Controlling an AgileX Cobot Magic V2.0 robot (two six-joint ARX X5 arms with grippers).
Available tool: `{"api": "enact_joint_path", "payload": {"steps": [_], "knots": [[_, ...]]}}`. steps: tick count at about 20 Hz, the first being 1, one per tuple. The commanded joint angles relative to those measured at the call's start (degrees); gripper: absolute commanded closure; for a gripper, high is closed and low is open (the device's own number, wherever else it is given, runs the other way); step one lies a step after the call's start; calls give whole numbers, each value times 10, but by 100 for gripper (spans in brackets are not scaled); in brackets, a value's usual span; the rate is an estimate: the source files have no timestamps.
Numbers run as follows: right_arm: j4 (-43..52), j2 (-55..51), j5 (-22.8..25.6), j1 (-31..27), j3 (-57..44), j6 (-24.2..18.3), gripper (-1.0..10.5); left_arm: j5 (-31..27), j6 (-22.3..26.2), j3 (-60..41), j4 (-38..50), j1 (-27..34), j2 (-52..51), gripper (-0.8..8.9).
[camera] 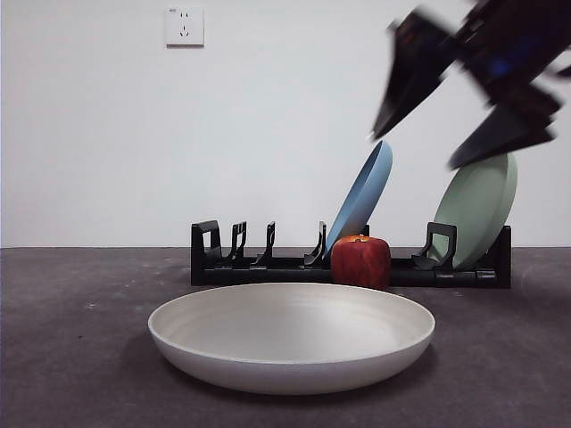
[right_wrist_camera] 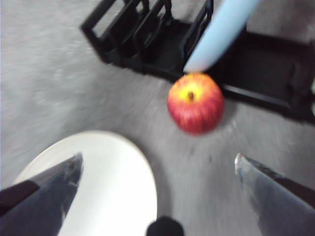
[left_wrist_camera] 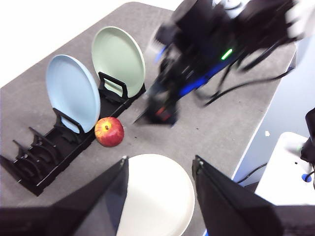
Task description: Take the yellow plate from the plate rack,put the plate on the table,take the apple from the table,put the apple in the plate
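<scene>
The yellow plate point(camera: 291, 334) point(left_wrist_camera: 155, 194) point(right_wrist_camera: 93, 182) lies flat on the table point(camera: 71, 357), in front of the plate rack point(camera: 268, 267) point(left_wrist_camera: 44, 157) point(right_wrist_camera: 147, 39). The apple point(camera: 360, 261) point(left_wrist_camera: 109, 132) point(right_wrist_camera: 195, 102) stands on the table between plate and rack, stem up, below the blue plate. My right gripper point(camera: 417, 150) point(right_wrist_camera: 158, 158) hangs open, high above the apple and a little towards the plate, with nothing between its jaws. Its arm appears blurred in the left wrist view point(left_wrist_camera: 162, 105). My left gripper point(left_wrist_camera: 161, 162) is open and empty, well above the yellow plate.
A blue plate point(camera: 361, 201) point(left_wrist_camera: 73, 93) point(right_wrist_camera: 221, 29) and a pale green plate point(camera: 477, 209) point(left_wrist_camera: 118, 56) lean in the rack's right-hand slots. The rack's left slots hold nothing. A white wall with a socket point(camera: 184, 26) stands behind.
</scene>
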Motion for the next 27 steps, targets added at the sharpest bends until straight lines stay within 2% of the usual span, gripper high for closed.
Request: {"api": "enact_joint_path", "payload": {"steps": [1,4,6,10,19,27], "knots": [[55,59,32,15,1,25,275,-3,-6,-2,-8,-1,-9,593],[118,125,45,19,2,33,274,-3,-6,-2,-27,-1,-11,594],[154,161,61,19,3,34,218,-3,-8,-2,-36,-1,-10,594],[195,216,60,19,17,33,218,-3,-8,-2,-39,-1,-10,594],[205,296,65,19,83,33,218,-3,-8,-2,-39,-1,-10,597],[228,334,81,19,89,33,226,-5,-7,-2,-38,-1,-10,597]]}}
